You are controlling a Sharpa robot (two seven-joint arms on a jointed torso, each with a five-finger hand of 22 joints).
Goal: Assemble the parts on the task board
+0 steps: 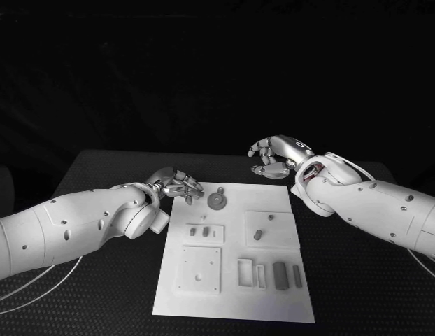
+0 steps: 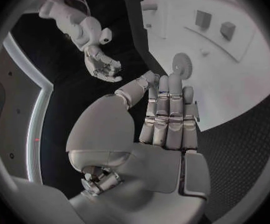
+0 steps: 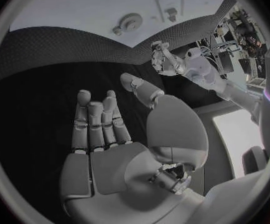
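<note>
The white task board (image 1: 278, 308) lies in the middle of the black table. A round gear part (image 1: 217, 200) lies flat near the board's far edge, with a small peg (image 1: 222, 189) just beyond it. My left hand (image 1: 178, 185) hovers at the board's far left corner, beside the gear; its fingers (image 2: 170, 115) are stretched out and hold nothing. The gear (image 2: 182, 63) sits just past those fingertips. My right hand (image 1: 275, 157) hangs over the table beyond the board's far right corner, fingers (image 3: 97, 122) spread and empty.
Nearer on the board are a square plate (image 1: 199, 269), a small upright peg (image 1: 259, 234), a rectangular frame (image 1: 246, 273) and two dark bars (image 1: 280, 275). Black table surface (image 1: 379, 294) lies on both sides of the board.
</note>
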